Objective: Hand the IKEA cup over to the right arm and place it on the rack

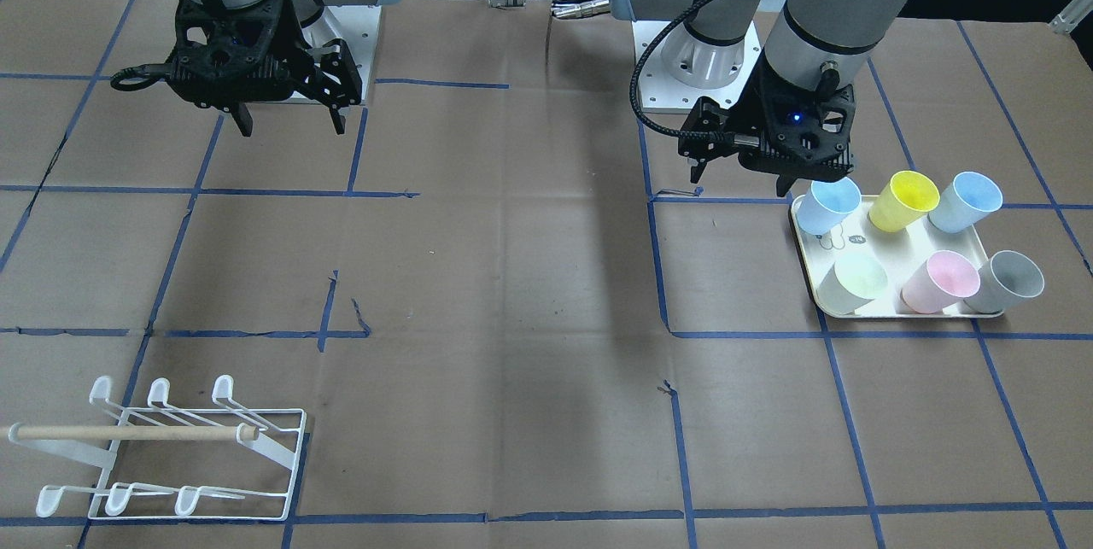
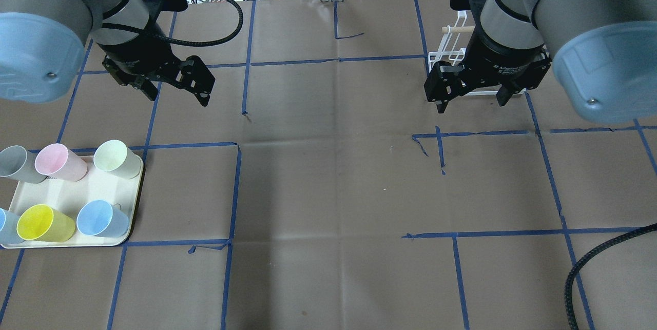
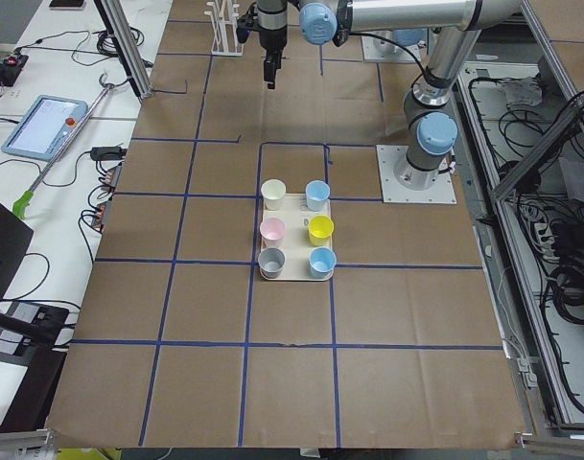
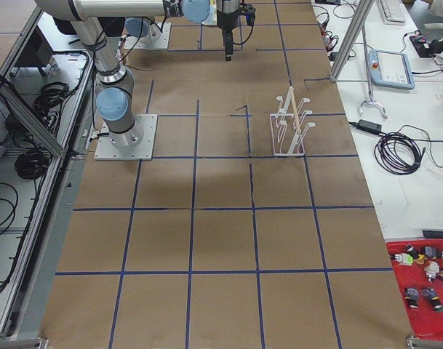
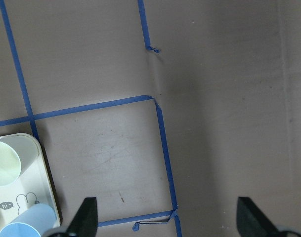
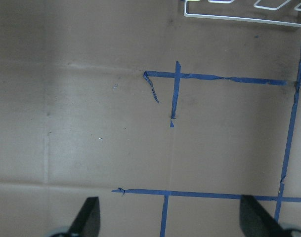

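On the white tray [image 2: 77,191], six upright pastel cups [image 2: 56,161]; left hand [image 2: 178,98] and right hand [image 2: 471,105] empty, spread wide

Cups [image 1: 939,280] on tray [image 1: 895,250]; rack [image 1: 128,433] well apart

the table's brown paper [image 2: 328,191] is matt, creased and lightly scuffed, marked with blue tape [image 1: 751,334]. the cups [image 1: 903,201] look like smooth matt plastic on a smooth cream tray [image 1: 892,246]. the rack [image 1: 275,450] is white coated wire with a bare pale wooden dowel [image 1: 128,433].
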